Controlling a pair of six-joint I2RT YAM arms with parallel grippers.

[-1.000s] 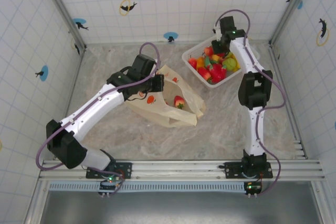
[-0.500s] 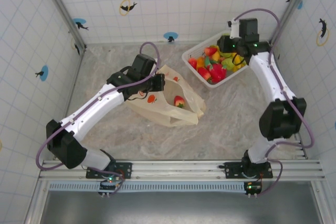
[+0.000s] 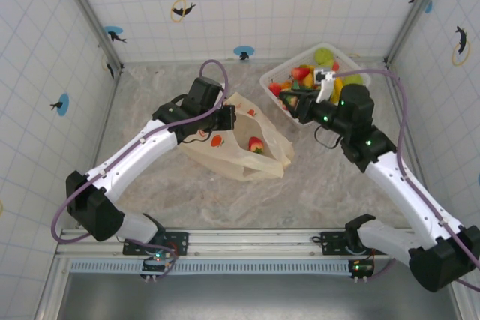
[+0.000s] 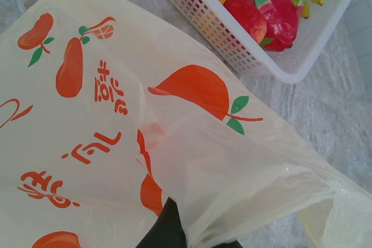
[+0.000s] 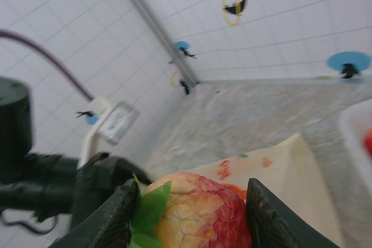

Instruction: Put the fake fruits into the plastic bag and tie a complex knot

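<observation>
My right gripper [image 3: 295, 103] holds a red-and-yellow fake fruit [image 5: 197, 210] between its jaws at the basket's [image 3: 268, 79] near edge. The plastic bag [image 3: 225, 157] lies just to its left, mouth toward it, held up by my left gripper [image 3: 225, 119] clamped shut on the rim. I judge the drop to be a short carry leftward and down.

The fake fruit [image 5: 195, 213] is sharp and cut off below.

The marbled table [image 3: 315, 177] bears the plastic bag [image 3: 225, 157] and (farther back) a white basket [image 4: 215, 24].
</observation>
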